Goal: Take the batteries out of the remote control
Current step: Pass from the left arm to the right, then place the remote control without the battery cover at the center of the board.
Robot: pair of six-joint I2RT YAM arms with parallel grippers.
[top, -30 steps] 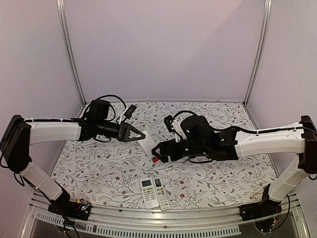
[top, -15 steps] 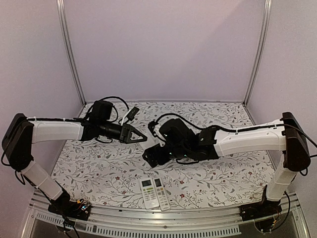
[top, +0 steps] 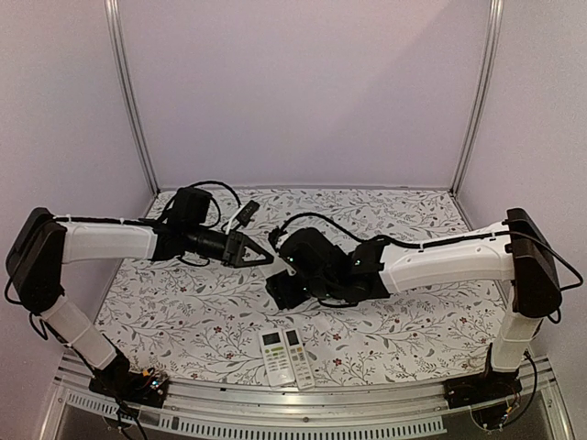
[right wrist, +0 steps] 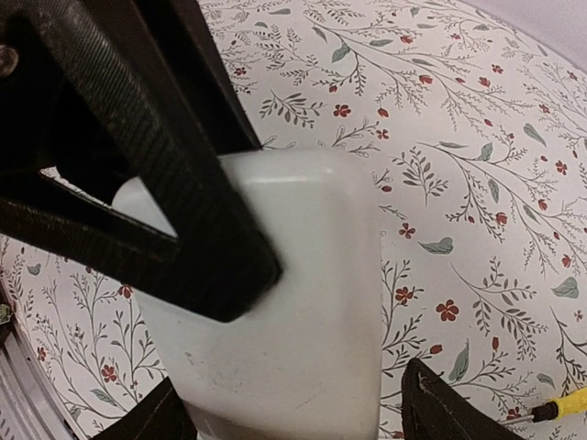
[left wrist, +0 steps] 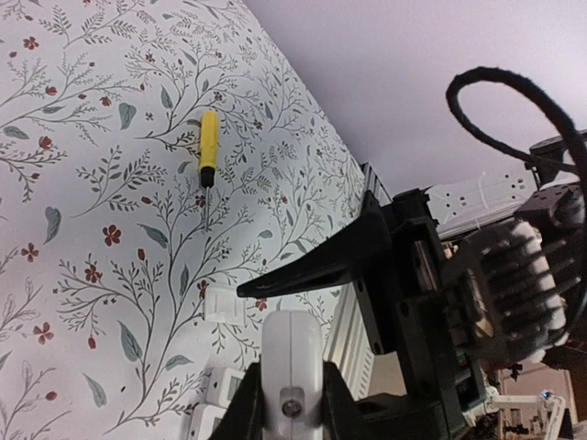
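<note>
My left gripper is shut on the broad faces of a white remote control, holding it above the table. In the top view the left gripper meets my right gripper over the table's middle. The right wrist view shows the remote control filling the space between the right gripper's open fingers. Its right fingertip stands clear of the remote's side. The left gripper's black fingers cross in front. The batteries are hidden.
Two more white remotes lie side by side near the front edge. A small white cover piece lies on the floral cloth. A yellow-handled screwdriver lies farther back on the cloth.
My right arm has swung left and brought its gripper around the remote in the left gripper. Its jaws have narrowed a little. The left arm has barely moved.
</note>
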